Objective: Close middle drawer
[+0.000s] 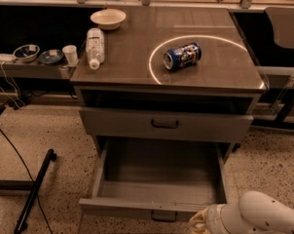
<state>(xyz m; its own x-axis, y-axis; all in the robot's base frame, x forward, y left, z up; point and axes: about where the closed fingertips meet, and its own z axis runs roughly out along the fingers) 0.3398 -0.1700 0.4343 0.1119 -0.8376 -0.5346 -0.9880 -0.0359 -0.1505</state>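
Observation:
The middle drawer [161, 179] is pulled far out of the grey cabinet, and its deep bare grey box is open to view. Its slim front [137, 208] faces me at the bottom, with a small dark centre pull [164, 217]. My gripper [199, 223] is at the bottom edge of the view, just right of that pull and close against the drawer front. The white arm [264, 216] runs off to the lower right. Whether the gripper touches the front does not show.
Above the open drawer is a shut taller drawer front [165, 125] with a like handle. On the cabinet top [137, 57] lie a blue can [182, 55], a plastic bottle [94, 47] and a white bowl [108, 18]. A side shelf holds bowls [26, 52] and a cup [69, 54]. A black bar [35, 189] lies on the floor to the left.

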